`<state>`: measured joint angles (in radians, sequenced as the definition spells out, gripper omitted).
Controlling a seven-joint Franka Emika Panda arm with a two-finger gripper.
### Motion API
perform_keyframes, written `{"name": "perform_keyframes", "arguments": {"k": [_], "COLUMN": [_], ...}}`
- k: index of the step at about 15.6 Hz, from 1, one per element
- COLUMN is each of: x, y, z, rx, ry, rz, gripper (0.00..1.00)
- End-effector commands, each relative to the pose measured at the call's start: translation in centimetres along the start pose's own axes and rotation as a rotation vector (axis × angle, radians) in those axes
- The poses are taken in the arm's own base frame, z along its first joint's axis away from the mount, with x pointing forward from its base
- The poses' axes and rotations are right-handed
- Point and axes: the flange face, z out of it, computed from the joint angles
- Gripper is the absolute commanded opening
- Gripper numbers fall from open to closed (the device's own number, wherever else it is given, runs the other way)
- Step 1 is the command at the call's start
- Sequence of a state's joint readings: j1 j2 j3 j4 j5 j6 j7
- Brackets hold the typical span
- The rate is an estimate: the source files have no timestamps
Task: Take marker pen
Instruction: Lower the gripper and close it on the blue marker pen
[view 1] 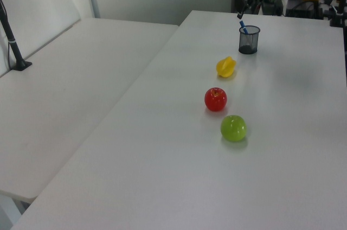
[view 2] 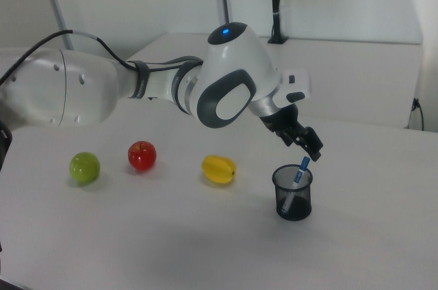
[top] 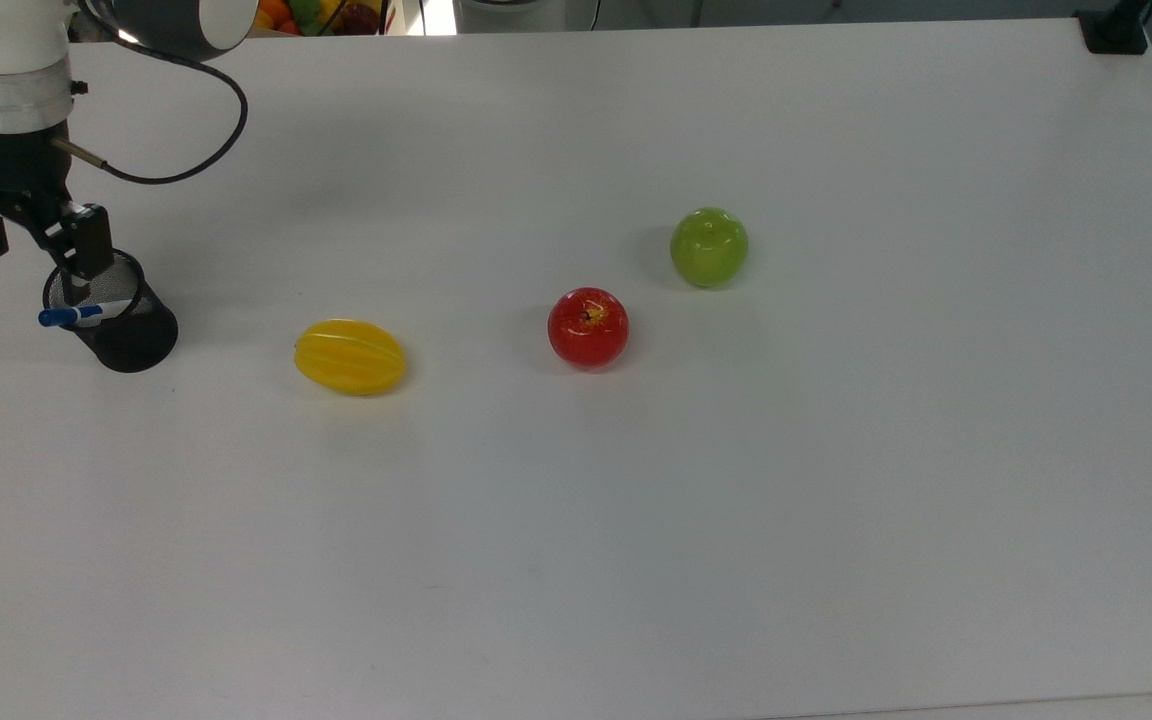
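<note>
The marker pen leans in a black mesh cup at the top view's left, its blue cap poking out over the rim. In the right view the marker pen stands tilted in the cup, cap up. My gripper hangs open just above the cup's far rim, with nothing between its fingers. In the top view one finger overlaps the rim and the other sits further left. The right view puts the gripper right over the pen's cap. From the left view, the blue cap shows above the cup.
A yellow starfruit, a red apple and a green apple lie in a row to the top view's right of the cup. The arm's cable loops above the table. A black mount stands at the far right corner.
</note>
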<state>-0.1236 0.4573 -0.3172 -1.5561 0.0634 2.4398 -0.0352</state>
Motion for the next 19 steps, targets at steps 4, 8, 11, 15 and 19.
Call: {"name": "perform_keyframes", "arguments": {"k": [4, 8, 11, 15, 19], "x": [0.1, 0.1, 0.1, -0.2, -0.3], "y": [1.0, 1.0, 0.7, 0.4, 0.4], "z": [1.9, 2.0, 2.1, 3.1, 3.2], "rx": [0.006, 0.030, 0.035, 0.032, 0.032], "ry": [0.054, 0.054, 0.053, 0.041, 0.045], "rz": [0.016, 0.051, 0.057, 0.052, 0.052], "gripper": [0.82, 0.79, 0.77, 0.69, 0.50]}}
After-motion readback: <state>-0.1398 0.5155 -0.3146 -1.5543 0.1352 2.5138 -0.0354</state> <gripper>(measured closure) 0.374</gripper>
